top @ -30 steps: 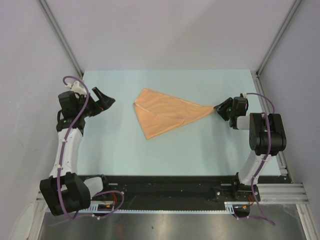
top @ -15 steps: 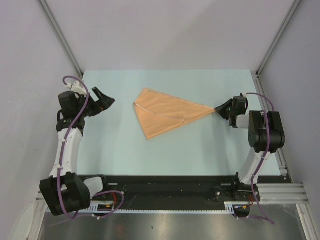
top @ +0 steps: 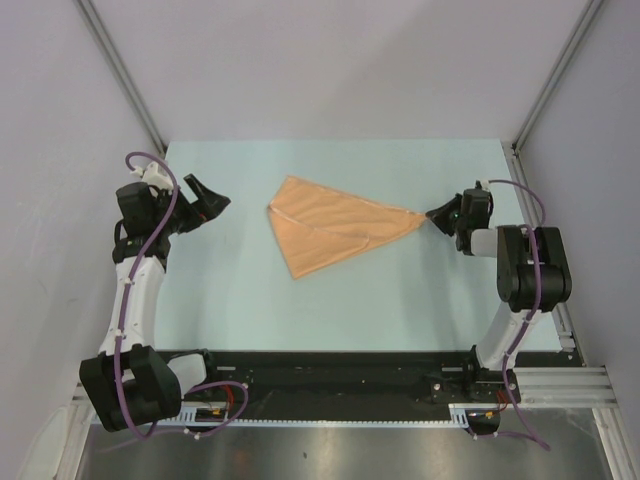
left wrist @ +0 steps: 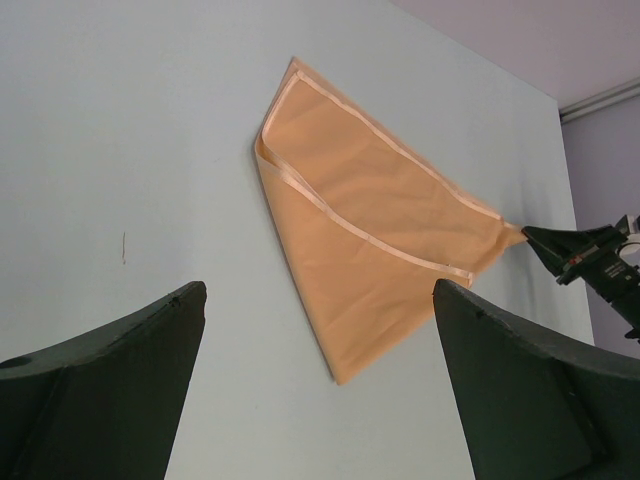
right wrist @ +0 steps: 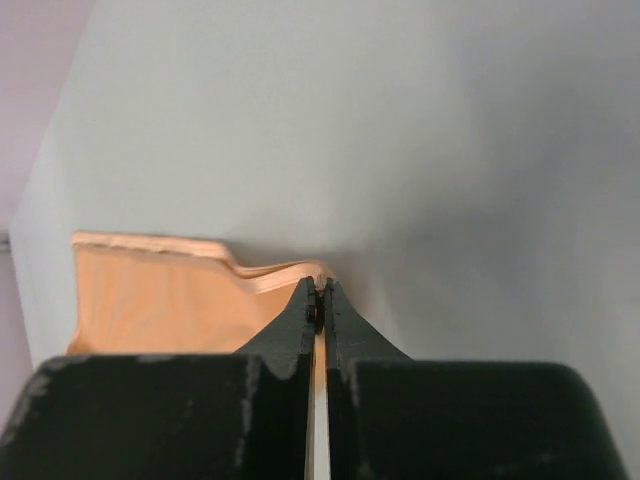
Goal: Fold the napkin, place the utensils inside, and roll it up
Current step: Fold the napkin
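From above, the folded napkin (top: 335, 228) lies on the surface (top: 240, 290) with my right jaws at its right corner. My right wrist view shows them pinched shut on it. My left jaws gape wide, empty, well apart.

In the right wrist view the right claw (right wrist: 318, 292) covers the near part of the napkin (right wrist: 150, 300), and the corner of the cloth is lost from sight between its pressed fingers. From above, this grip is small but can be seen. The fold hides the lower layer of the napkin. In the left wrist view the fingers (left wrist: 110, 390) of the left claw (left wrist: 318, 288) are cut off by the bottom edge.
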`<state>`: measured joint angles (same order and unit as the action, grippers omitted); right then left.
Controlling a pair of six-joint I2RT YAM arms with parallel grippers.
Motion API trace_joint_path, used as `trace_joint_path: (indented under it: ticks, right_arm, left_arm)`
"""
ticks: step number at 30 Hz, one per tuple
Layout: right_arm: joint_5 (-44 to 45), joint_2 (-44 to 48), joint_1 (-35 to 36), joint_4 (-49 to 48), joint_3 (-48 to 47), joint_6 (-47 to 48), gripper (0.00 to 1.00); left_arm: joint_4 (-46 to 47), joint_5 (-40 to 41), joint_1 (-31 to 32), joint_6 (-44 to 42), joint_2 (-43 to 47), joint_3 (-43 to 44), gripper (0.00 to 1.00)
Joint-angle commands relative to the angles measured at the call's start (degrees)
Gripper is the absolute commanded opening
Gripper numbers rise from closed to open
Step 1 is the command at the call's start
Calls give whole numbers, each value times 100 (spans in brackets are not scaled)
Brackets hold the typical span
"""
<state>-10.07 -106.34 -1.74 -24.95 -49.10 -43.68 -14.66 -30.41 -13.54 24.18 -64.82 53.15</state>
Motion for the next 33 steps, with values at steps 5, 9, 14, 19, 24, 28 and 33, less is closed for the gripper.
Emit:
trace_joint_path:
  ticks: [5, 9, 14, 19, 24, 28, 33]
  right_arm:
    - [-49, 1124, 1410, -11, -828, 579, 0]
    - [92, 1134, 2281, 332, -1451, 817, 0]
    - [-21, 739, 3247, 394, -1918, 861, 0]
    - [-145, 142, 3785, 447, -2270, 826, 0]
    - [-206, -211, 4189, 588, -2279, 861, 0]
    - [-259, -387, 4401, 544, -2130, 809, 0]
    - [-250, -606, 4621, 500, -1998, 765, 0]
  left_arm:
    - [165, -167, -79, 69, 127, -15, 100]
    - [191, -219, -70, 95, 127, -23, 100]
    - [217, -237, -70, 113, 136, -41, 100]
    - [218, -255, -78, 122, 136, -41, 100]
    - [226, -272, -79, 122, 136, -41, 100]
    - [235, -290, -78, 139, 136, -50, 100]
    - [261, -325, -79, 165, 101, -67, 100]
